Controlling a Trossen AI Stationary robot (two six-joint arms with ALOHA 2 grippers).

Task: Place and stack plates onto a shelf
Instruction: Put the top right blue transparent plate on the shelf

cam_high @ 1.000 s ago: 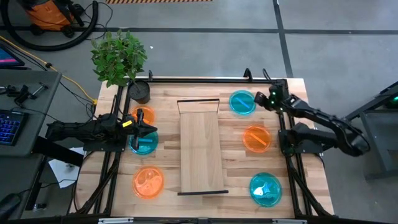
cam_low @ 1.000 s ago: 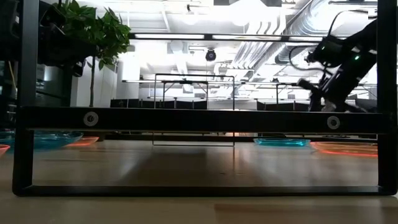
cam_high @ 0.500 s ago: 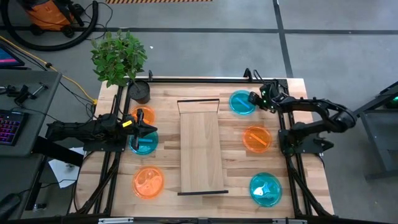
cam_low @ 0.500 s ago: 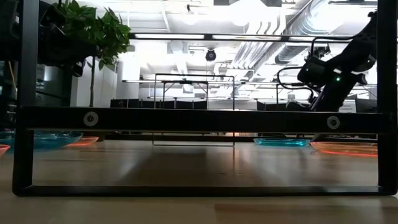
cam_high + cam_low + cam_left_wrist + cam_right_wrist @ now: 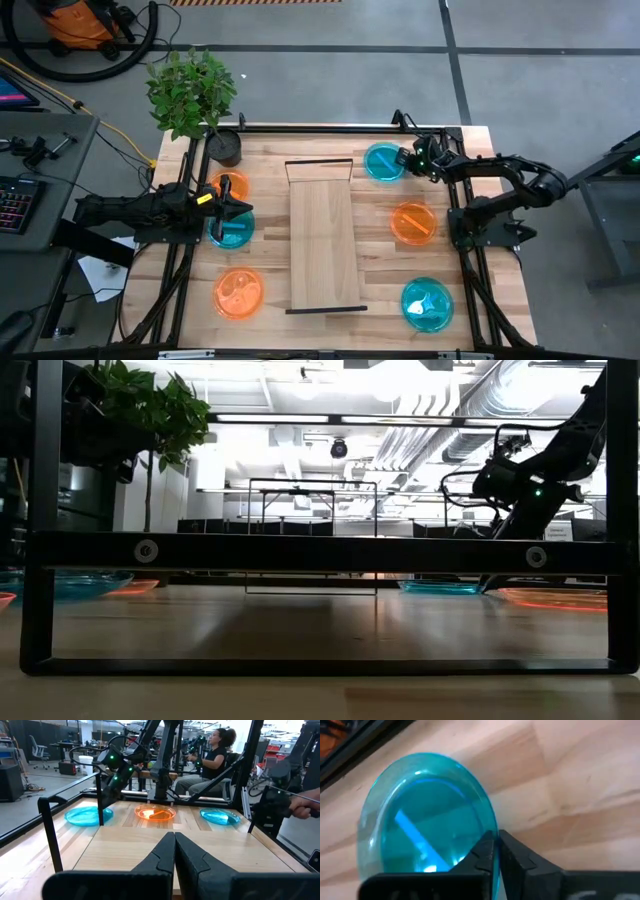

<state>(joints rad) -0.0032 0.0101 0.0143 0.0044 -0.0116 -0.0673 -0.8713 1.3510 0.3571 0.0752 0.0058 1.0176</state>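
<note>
I see my right gripper [image 5: 494, 851] pinching the teal plate's [image 5: 384, 162] rim at the table's [image 5: 500, 250] one o'clock, shelf [image 5: 323, 235] bare at centre, left gripper [image 5: 174, 851] closed, idle at nine o'clock.

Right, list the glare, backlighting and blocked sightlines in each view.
Low view: bright ceiling lights backlight the scene, and a dark metal frame bar crosses it. Right wrist view: a pale streak of glare lies on the round translucent teal plastic plate. Left wrist view: the orange plate glows. High view: even light.
</note>
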